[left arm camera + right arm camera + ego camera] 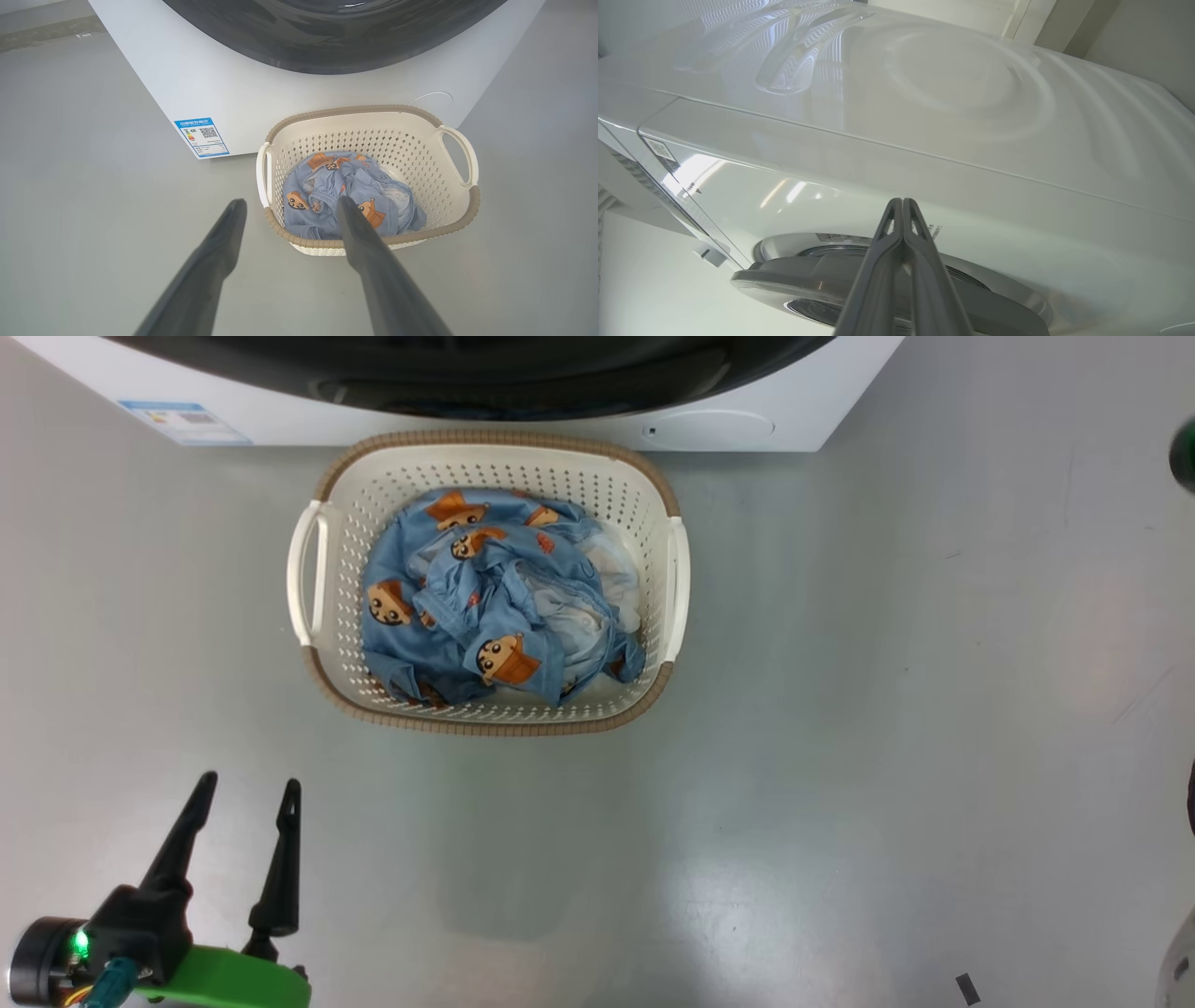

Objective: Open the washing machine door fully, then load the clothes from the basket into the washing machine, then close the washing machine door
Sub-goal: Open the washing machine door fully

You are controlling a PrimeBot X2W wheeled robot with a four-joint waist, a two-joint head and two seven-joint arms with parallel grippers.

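The cream basket (495, 437) stands on the floor right in front of the white washing machine (822, 401). Blue bear-print and white clothes (485, 597) lie bunched inside it. The glossy dark washing machine door (467, 364) runs along the top edge. My left gripper (250, 782) hangs open and empty, near and to the left of the basket. In the left wrist view its fingers (215, 252) point at the basket (355, 110) and clothes (373, 196). My right gripper (902, 201) is shut on nothing, its tips before the machine's front panel (924, 186), just above the door (808, 275).
Grey floor (840, 756) spreads open around the basket. A blue label (202, 136) sits low on the machine's front left corner. A dark blurred object (1184, 453) shows at the right edge, and a small dark mark (967, 987) lies on the floor.
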